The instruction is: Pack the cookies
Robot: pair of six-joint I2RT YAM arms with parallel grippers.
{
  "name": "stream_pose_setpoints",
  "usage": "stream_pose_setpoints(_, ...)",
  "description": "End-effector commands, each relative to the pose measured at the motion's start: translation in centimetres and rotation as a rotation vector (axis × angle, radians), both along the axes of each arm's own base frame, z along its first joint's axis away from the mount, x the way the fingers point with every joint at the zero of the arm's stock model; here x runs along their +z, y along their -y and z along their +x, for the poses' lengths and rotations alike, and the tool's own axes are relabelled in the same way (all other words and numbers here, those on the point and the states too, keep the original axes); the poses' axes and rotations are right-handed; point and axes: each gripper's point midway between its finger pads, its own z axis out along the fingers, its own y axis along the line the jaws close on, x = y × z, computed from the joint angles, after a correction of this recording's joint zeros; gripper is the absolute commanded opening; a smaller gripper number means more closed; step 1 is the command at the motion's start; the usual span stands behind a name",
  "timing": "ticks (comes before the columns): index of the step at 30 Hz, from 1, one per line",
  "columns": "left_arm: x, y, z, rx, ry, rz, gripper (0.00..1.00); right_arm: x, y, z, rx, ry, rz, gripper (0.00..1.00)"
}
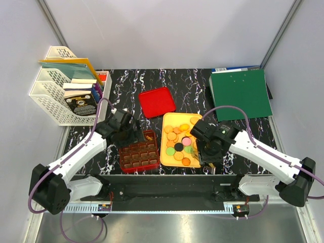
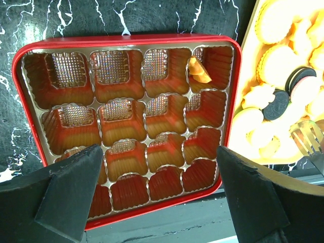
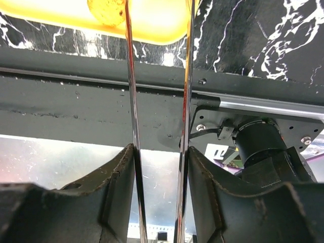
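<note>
The cookies (image 1: pixel 178 142) lie on a yellow tray (image 1: pixel 169 119): mostly orange, with a few green, pink and black ones. The red grid box (image 1: pixel 138 156) stands left of the tray. In the left wrist view one orange cookie (image 2: pixel 200 72) sits tilted in a corner cell of the box (image 2: pixel 126 39). My left gripper (image 1: pixel 131 135) hovers over the box, open and empty (image 2: pixel 159 154). My right gripper (image 1: pixel 208 153) is at the tray's near right corner, shut on metal tongs (image 3: pixel 185 76). One orange cookie (image 3: pixel 106 9) lies beside the left tong blade, on the tray (image 3: pixel 152 23).
A red lid (image 1: pixel 157 101) lies behind the tray. A green folder (image 1: pixel 240 93) lies at the back right and a white file rack (image 1: pixel 63 93) at the back left. The tongs' tip (image 2: pixel 306 135) shows by two black sandwich cookies (image 2: pixel 281 104). The table's metal front rail (image 3: pixel 101 86) is under the right gripper.
</note>
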Motion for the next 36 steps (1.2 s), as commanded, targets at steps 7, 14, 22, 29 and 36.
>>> stream_pose_setpoints(7, 2.2, 0.7, 1.3, -0.015, 0.08, -0.036, 0.99, -0.8, 4.7, -4.5, 0.023, -0.172, -0.188, 0.42)
stream_pose_setpoints(14, 3.1, 0.8, 1.5, -0.014, 0.103, -0.048, 0.99, 1.5, 4.2, -3.0, 0.01, -0.089, -0.173, 0.29)
stream_pose_setpoints(22, 6.0, 1.1, 2.2, -0.019, 0.158, -0.074, 0.99, 4.4, 3.1, -1.1, 0.0, 0.006, -0.12, 0.21)
stream_pose_setpoints(29, 8.4, 0.5, 2.8, -0.004, 0.206, -0.069, 0.99, 6.3, 1.7, 0.2, 0.005, 0.059, -0.07, 0.19)
stream_pose_setpoints(36, 9.3, -0.9, 3.2, 0.035, 0.228, -0.054, 0.99, 8.4, -1.6, 2.1, 0.047, 0.123, 0.04, 0.18)
